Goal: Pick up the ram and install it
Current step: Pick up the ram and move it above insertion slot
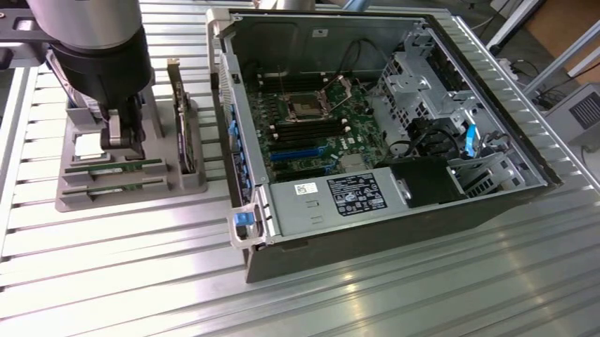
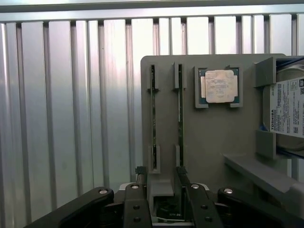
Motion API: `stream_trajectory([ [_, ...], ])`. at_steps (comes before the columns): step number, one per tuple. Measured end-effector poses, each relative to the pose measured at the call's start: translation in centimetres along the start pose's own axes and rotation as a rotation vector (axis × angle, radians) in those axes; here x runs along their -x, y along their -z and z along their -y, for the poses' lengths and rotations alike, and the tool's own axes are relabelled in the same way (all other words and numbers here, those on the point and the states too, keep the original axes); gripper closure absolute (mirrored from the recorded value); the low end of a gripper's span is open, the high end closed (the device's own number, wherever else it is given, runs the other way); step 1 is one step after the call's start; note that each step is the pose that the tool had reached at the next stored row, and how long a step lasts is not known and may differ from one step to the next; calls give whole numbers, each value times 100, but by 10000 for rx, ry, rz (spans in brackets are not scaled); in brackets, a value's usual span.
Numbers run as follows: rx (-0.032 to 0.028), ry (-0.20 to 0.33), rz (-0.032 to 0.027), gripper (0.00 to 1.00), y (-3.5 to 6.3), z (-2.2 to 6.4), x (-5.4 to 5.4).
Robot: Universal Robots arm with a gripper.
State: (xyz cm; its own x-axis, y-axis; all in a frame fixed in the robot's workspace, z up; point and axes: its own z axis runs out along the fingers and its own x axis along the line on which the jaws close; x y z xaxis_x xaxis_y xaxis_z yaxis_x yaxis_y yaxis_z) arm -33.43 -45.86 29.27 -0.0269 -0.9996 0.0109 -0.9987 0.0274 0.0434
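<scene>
The gripper (image 2: 161, 172) hangs empty with its jaws partly open, low over the grey holder (image 2: 213, 142) on the slatted table (image 1: 140, 281), beside the open computer case (image 1: 375, 253). Two ram sticks (image 2: 180, 123) stand on edge in parallel slots along the holder's edge opposite the hard drive (image 2: 287, 107). The CPU (image 2: 220, 86) sits between.

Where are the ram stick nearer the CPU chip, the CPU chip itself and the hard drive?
ram stick nearer the CPU chip (image 2: 180, 118): wrist view, middle of its long green edge.
CPU chip (image 2: 220, 86): wrist view, centre of its silver lid.
hard drive (image 2: 289, 111): wrist view, on its white label.
</scene>
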Motion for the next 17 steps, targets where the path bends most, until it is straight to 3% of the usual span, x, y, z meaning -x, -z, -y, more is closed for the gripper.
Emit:
stream_trajectory([
  [17, 1, 1, -2, 64, -50, -106, -3],
])
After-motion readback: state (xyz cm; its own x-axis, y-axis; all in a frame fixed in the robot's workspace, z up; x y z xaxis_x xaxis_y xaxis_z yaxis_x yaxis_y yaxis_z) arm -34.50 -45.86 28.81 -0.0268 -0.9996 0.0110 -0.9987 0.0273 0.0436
